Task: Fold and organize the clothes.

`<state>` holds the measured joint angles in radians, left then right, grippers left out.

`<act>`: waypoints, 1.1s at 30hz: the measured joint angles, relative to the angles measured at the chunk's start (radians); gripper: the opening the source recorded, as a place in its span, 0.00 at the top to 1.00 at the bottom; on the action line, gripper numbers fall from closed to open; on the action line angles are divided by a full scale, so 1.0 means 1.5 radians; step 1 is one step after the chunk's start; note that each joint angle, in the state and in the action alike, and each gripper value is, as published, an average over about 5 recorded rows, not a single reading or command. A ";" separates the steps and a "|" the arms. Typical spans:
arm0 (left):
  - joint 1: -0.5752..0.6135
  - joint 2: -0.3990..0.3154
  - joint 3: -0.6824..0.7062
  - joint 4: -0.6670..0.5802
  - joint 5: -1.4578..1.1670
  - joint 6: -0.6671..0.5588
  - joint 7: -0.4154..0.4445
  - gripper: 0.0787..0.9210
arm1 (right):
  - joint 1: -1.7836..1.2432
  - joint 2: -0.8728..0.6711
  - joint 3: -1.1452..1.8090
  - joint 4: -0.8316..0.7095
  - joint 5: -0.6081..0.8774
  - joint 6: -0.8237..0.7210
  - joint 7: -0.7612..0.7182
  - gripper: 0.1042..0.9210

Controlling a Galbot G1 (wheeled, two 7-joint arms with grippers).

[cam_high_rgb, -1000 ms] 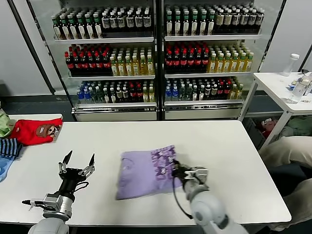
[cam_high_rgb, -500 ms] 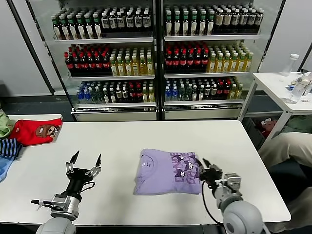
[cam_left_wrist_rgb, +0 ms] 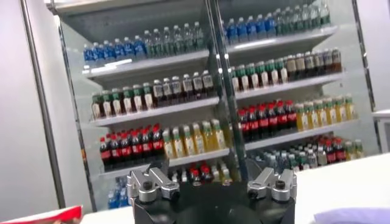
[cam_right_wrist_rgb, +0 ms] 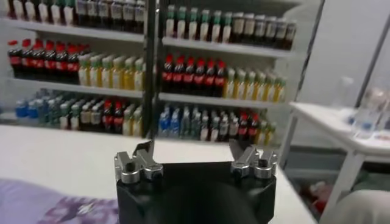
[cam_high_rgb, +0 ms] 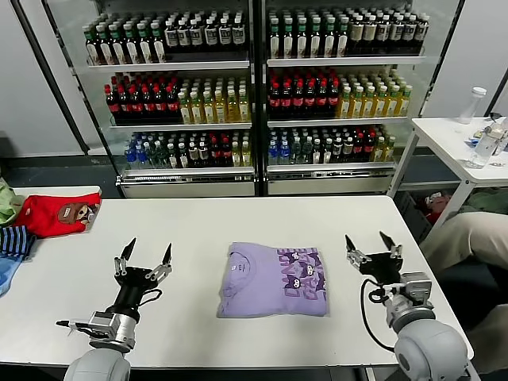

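The lavender T-shirt point(cam_high_rgb: 274, 279) lies folded into a neat rectangle in the middle of the white table point(cam_high_rgb: 238, 218), its dark cartoon print facing up on its right half. My right gripper point(cam_high_rgb: 370, 243) stands open and raised just right of the shirt, holding nothing. My left gripper point(cam_high_rgb: 144, 255) is open too, raised over the table to the shirt's left. A corner of the shirt point(cam_right_wrist_rgb: 42, 207) shows in the right wrist view, and a sliver of lavender cloth point(cam_left_wrist_rgb: 353, 215) in the left wrist view.
A red garment point(cam_high_rgb: 57, 213) with a brown cartoon face and a striped garment point(cam_high_rgb: 14, 240) lie at the table's far left. A glass-door drinks fridge point(cam_high_rgb: 254, 95) stands behind the table. A side table point(cam_high_rgb: 456, 139) with bottles is at the right.
My right gripper has let go of the shirt, opened wide and drawn back to the right. The shirt went from slanted under the gripper to lying flat and straight. The left gripper shifted slightly right.
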<state>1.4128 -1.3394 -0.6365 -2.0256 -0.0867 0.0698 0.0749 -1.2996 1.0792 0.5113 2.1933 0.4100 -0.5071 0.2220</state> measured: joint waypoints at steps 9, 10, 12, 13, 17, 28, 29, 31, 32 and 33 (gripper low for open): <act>-0.011 0.008 -0.004 0.001 -0.009 -0.017 0.006 0.12 | -0.004 0.000 0.028 -0.017 -0.039 0.027 -0.017 0.12; -0.013 0.008 -0.004 0.001 -0.010 -0.018 0.006 0.12 | -0.004 -0.001 0.031 -0.018 -0.042 0.029 -0.019 0.12; -0.016 0.008 -0.003 0.003 -0.010 -0.019 0.007 0.12 | -0.004 -0.003 0.036 -0.021 -0.046 0.031 -0.022 0.12; -0.017 0.008 -0.003 0.004 -0.010 -0.020 0.008 0.12 | -0.004 -0.003 0.038 -0.022 -0.049 0.033 -0.024 0.12; -0.025 0.008 -0.001 0.011 -0.008 -0.022 0.012 0.12 | 0.001 -0.005 0.042 -0.032 -0.064 0.040 -0.033 0.12; -0.044 0.005 -0.002 0.038 0.007 -0.035 0.017 0.12 | 0.028 -0.006 0.040 -0.077 -0.110 0.079 -0.051 0.12; -0.045 0.004 -0.002 0.040 0.009 -0.038 0.017 0.12 | 0.031 -0.006 0.040 -0.083 -0.114 0.084 -0.052 0.12; -0.045 0.002 -0.002 0.042 0.015 -0.042 0.018 0.12 | 0.036 -0.006 0.038 -0.092 -0.123 0.093 -0.053 0.12; -0.045 0.001 -0.002 0.044 0.018 -0.045 0.019 0.12 | 0.038 -0.005 0.038 -0.096 -0.127 0.097 -0.053 0.12; -0.045 0.001 -0.001 0.046 0.021 -0.047 0.019 0.12 | 0.039 -0.004 0.036 -0.099 -0.130 0.100 -0.054 0.12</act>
<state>1.3453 -1.3383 -0.6383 -1.9566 -0.0550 -0.0012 0.1033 -1.2418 1.0736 0.5661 2.0455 0.2146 -0.3565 0.1417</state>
